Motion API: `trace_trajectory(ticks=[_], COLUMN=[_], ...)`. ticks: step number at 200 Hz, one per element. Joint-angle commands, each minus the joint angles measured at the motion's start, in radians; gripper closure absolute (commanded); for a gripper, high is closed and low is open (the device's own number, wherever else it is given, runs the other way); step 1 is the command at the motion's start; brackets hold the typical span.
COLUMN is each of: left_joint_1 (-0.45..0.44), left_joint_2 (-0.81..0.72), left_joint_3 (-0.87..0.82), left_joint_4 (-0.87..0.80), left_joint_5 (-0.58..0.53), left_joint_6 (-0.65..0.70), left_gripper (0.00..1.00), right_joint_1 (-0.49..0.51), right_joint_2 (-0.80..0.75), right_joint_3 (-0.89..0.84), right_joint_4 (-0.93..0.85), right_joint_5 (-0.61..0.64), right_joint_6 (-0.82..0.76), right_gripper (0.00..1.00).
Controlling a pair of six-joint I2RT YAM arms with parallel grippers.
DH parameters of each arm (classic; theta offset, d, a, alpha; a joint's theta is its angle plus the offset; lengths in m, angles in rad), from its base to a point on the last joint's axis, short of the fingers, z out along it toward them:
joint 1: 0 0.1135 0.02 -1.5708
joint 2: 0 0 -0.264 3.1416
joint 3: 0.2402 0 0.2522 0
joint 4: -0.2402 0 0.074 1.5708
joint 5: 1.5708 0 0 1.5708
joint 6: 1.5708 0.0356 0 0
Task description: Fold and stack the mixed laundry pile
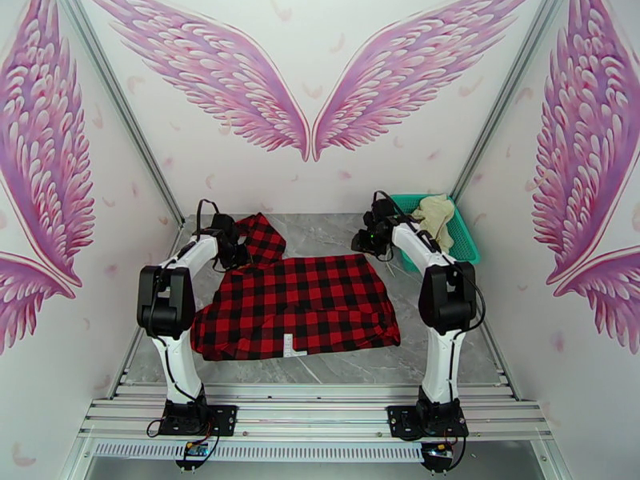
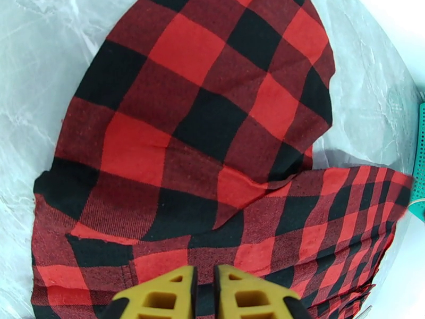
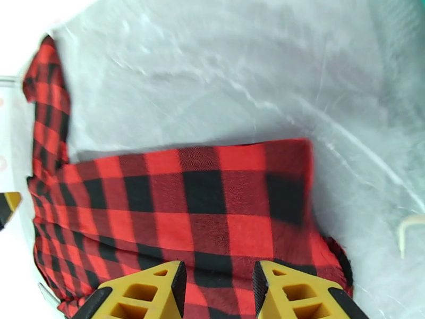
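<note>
The red-and-black check shirt (image 1: 300, 306) lies spread flat on the grey table, its white label (image 1: 290, 344) near the front hem and one sleeve (image 1: 260, 234) angled toward the back left. My left gripper (image 1: 236, 254) sits at the shirt's far left shoulder. In the left wrist view its fingers (image 2: 204, 293) are pinched almost together on the check cloth (image 2: 212, 128). My right gripper (image 1: 370, 242) is at the far right corner of the shirt. Seen from the right wrist, it (image 3: 219, 288) stands open with flat cloth (image 3: 202, 208) between the fingers. The cream garment (image 1: 436, 214) lies in the basket.
A teal mesh basket (image 1: 468, 242) stands at the back right against the wall, and its edge (image 2: 419, 155) shows in the left wrist view. Bare grey tabletop (image 1: 320, 230) lies behind the shirt. A small pale hook-shaped object (image 3: 406, 229) rests right of the shirt corner.
</note>
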Motion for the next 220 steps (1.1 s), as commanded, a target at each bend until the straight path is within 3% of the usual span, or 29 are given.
trace_trajectory(ticks=[1, 51, 73, 108, 130, 178, 220], left_joint_1=[-0.005, -0.014, -0.014, 0.023, 0.064, 0.075, 0.063], left_joint_2=[-0.058, -0.070, -0.082, -0.052, 0.006, 0.187, 0.354], left_joint_3=[-0.015, -0.032, -0.056, -0.021, 0.039, 0.252, 0.482], left_joint_4=[0.005, 0.006, 0.011, -0.010, -0.016, -0.109, -0.218], left_joint_5=[0.008, 0.008, 0.001, -0.054, -0.085, -0.108, -0.153], left_joint_6=[0.006, 0.006, 0.010, 0.080, 0.125, 0.250, 0.296], left_gripper=[0.81, 0.81, 0.81, 0.80, 0.74, 0.50, 0.45], right_joint_1=[0.001, 0.002, 0.002, 0.001, -0.003, -0.010, -0.009], right_joint_2=[-0.040, 0.011, 0.072, 0.208, 0.286, 0.384, 0.426], right_joint_3=[-0.026, -0.043, -0.038, 0.113, 0.208, 0.338, 0.382], right_joint_4=[0.012, -0.049, -0.045, -0.091, -0.133, -0.180, -0.203], right_joint_5=[0.085, 0.221, 0.227, 0.181, 0.185, 0.183, 0.184], right_joint_6=[0.005, 0.023, -0.013, -0.137, -0.168, -0.159, -0.146], right_gripper=[0.59, 0.59, 0.58, 0.48, 0.47, 0.46, 0.46])
